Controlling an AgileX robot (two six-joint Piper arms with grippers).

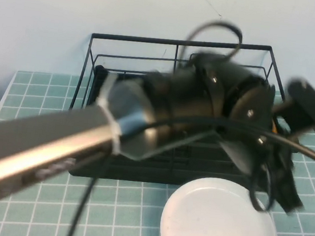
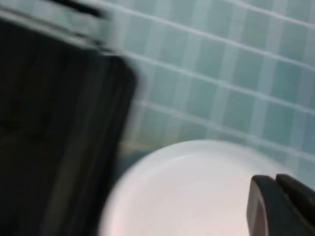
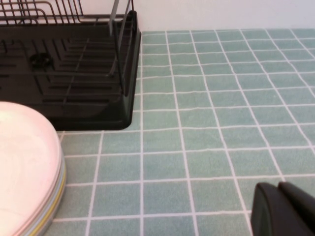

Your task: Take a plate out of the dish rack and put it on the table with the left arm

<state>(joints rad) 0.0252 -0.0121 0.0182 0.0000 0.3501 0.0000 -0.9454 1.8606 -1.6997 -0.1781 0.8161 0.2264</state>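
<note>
The cream-white plate (image 1: 219, 226) lies flat on the teal tiled table (image 1: 34, 91), just in front of the black wire dish rack (image 1: 138, 41). My left arm reaches across the rack's front. Its left gripper (image 1: 278, 187) hangs over the plate's right rim, blurred. In the left wrist view the left gripper (image 2: 275, 179) shows shut and empty above the plate (image 2: 197, 191), with the rack's tray (image 2: 54, 128) beside it. My right gripper (image 3: 278, 186) is shut and empty low over the table (image 3: 206, 123), to the right of the plate (image 3: 24, 167) and the rack (image 3: 74, 73).
The visible part of the rack's ribbed tray holds nothing. A pale wall stands behind the rack. A black cable (image 1: 214, 30) loops above the left arm's wrist. Bare tiles (image 3: 236, 73) lie to the right of the rack.
</note>
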